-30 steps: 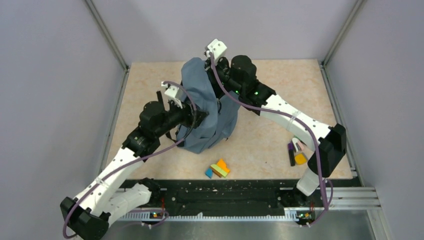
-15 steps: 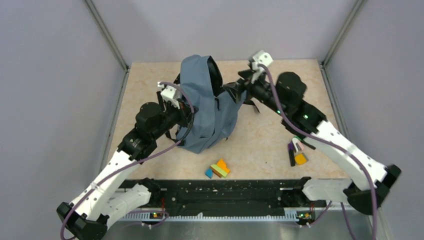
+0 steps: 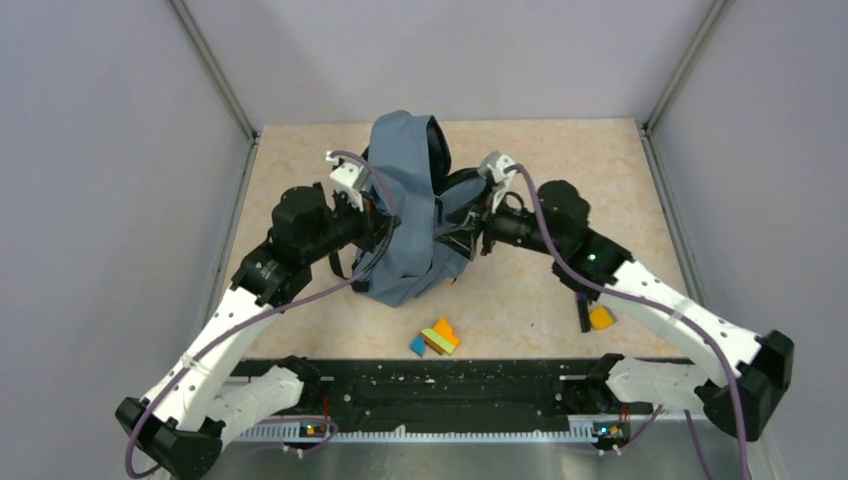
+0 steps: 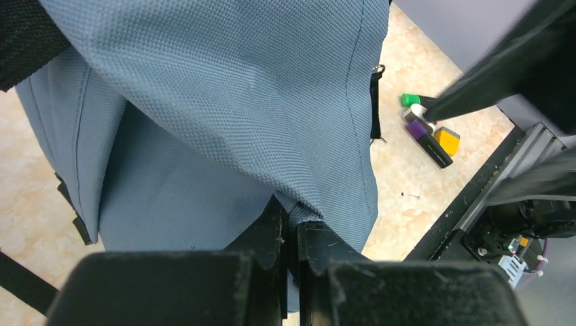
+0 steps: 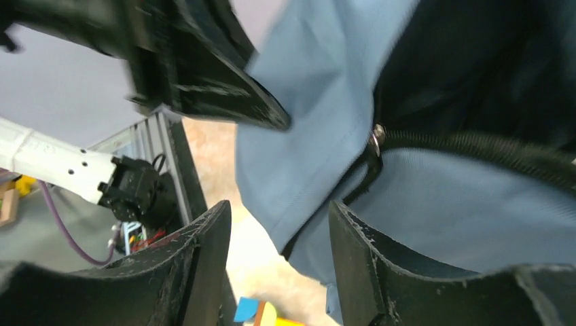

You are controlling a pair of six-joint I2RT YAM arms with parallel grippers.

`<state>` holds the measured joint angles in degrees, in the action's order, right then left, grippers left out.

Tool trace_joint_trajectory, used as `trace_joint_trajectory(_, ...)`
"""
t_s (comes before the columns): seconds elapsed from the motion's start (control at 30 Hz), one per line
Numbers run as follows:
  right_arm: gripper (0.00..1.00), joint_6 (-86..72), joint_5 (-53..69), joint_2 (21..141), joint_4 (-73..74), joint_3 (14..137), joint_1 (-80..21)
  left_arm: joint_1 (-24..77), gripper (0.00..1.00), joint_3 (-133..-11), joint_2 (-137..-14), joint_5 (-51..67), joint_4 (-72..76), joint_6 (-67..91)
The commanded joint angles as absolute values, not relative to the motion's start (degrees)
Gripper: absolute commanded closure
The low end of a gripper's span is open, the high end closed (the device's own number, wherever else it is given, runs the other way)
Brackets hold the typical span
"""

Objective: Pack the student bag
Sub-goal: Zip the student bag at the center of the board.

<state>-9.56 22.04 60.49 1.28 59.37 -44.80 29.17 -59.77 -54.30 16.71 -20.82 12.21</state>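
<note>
We hold the student bag upright at mid-desk, between both arms. The left fingers are pressed together on a fold of its side fabric. The right fingers stand spread, with the zipper edge directly ahead, between them; the right arm is nearer the opening

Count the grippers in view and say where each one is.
2. The left gripper is shut on the student bag's left side; the right gripper stands open by its zipper.
</note>
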Motion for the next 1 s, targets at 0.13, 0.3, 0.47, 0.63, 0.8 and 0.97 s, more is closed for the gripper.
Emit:
trace_joint_trajectory(0.13,0.48,-17.98,21.49,68.79,-2.3,61.34,-43.57,27.88,1.0,-55.84,-48.04,16.73,-15.56,10.24)
trace_joint_trajectory(0.3,0.5,-21.27,22.31,69.37,-4.96,59.78,-40.76,27.63,1.0,-55.46,-47.58,16.47,-15.91,9.98)
trace_joint_trajectory(0.47,0.52,-19.82,24.23,71.33,-6.14,60.72,-40.61,27.17,1.0,-55.37,-47.9,17.25,-15.82,10.3)
trace_joint_trajectory(0.63,0.56,-17.92,27.54,72.96,-6.04,62.35,-40.61,26.98,1.0,-55.46,-48.75,18.36,-15.82,10.54)
trace_joint_trajectory(0.8,0.61,-16.86,28.46,74.43,-7.01,63.41,-40.6,26.6,1.0,-55.46,-48.9,18.57,-15.64,10.68)
trace_joint_trajectory(0.97,0.7,-16.28,29.26,75.85,-8.6,64.28,-40.61,26.45,1.0,-55.47,-49.04,19.08,-15.64,10.64)
